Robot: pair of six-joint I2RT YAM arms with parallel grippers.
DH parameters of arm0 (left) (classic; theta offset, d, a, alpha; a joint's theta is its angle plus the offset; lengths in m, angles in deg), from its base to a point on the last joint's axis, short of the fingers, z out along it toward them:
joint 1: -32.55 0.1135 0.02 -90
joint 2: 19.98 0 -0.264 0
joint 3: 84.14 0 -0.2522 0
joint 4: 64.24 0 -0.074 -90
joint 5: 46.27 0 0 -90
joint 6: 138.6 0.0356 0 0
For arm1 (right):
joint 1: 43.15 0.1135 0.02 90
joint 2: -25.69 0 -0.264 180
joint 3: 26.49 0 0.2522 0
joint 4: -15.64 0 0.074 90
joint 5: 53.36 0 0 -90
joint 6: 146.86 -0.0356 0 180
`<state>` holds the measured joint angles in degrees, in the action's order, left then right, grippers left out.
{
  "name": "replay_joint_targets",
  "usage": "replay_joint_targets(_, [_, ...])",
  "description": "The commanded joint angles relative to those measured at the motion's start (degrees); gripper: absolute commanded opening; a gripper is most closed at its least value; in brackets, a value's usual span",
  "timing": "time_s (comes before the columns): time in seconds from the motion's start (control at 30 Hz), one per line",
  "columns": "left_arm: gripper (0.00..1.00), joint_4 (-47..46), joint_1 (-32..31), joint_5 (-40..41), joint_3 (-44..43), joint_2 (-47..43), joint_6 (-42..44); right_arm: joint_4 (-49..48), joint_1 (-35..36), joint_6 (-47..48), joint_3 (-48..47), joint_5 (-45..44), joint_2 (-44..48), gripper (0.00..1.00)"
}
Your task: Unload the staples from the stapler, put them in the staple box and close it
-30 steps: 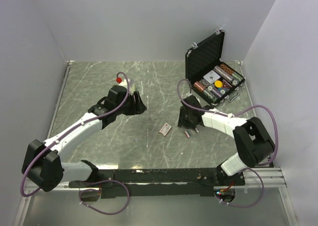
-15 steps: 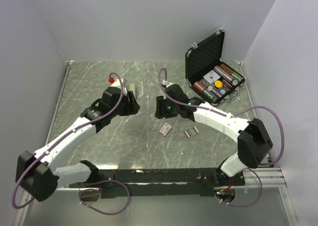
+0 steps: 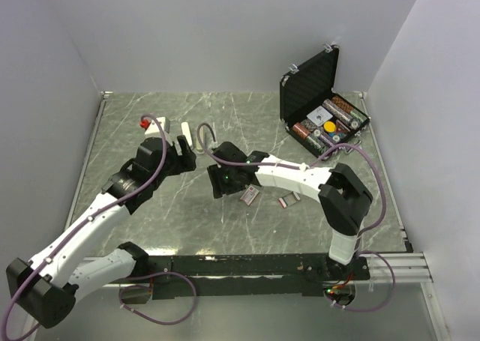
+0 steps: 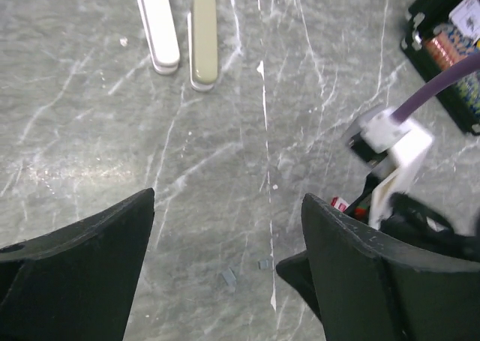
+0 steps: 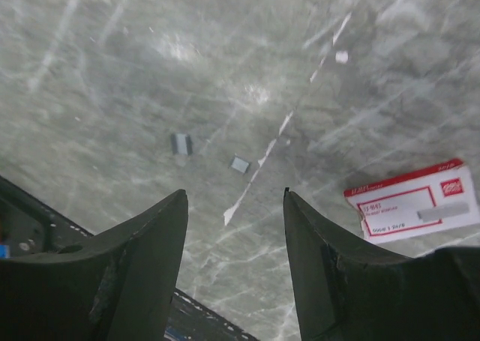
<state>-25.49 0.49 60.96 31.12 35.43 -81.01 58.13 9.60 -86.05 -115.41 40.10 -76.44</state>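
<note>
The staples [image 5: 181,143] – two tiny grey metallic strips – lay flat on the marbled tabletop [image 5: 112,56], near each other but apart.

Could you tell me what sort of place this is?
It looks like a robot test bench, probably in a lab: a marble-patterned table boxed in by plain white walls, the left arm and right arm bolted to a rail at its near edge, and props such as an open black case.

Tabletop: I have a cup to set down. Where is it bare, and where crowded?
Bare: the far strip between the two pale bars and the open case; also the near strip below the pink-and-white box. Crowded: the middle, with left gripper, right gripper, box and staples.
</note>
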Motion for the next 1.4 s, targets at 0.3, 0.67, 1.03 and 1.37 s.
replay_joint_targets(0.3, [0.99, -0.1, 0.5, 3.0, 1.1, -6.5, -1.2, 6.9, 5.4, -7.9, -4.5, -8.0, -5.0, 0.67])
replay_joint_targets(0.67, [0.99, -0.5, 0.6, 0.7, 1.8, -8.0, -1.6, 11.6, 7.5, -14.0, -9.5, -11.9, -11.3, 0.67])
replay_joint_targets(1.03, [0.99, -0.6, 0.6, -0.5, 1.9, -7.7, -1.4, 12.9, 7.4, -14.5, -12.5, -11.0, -14.3, 0.61])
replay_joint_targets(1.37, [0.99, -1.0, 0.6, -1.1, 1.9, -7.0, -1.5, 13.4, 7.4, -14.9, -12.4, -10.8, -14.9, 0.58])
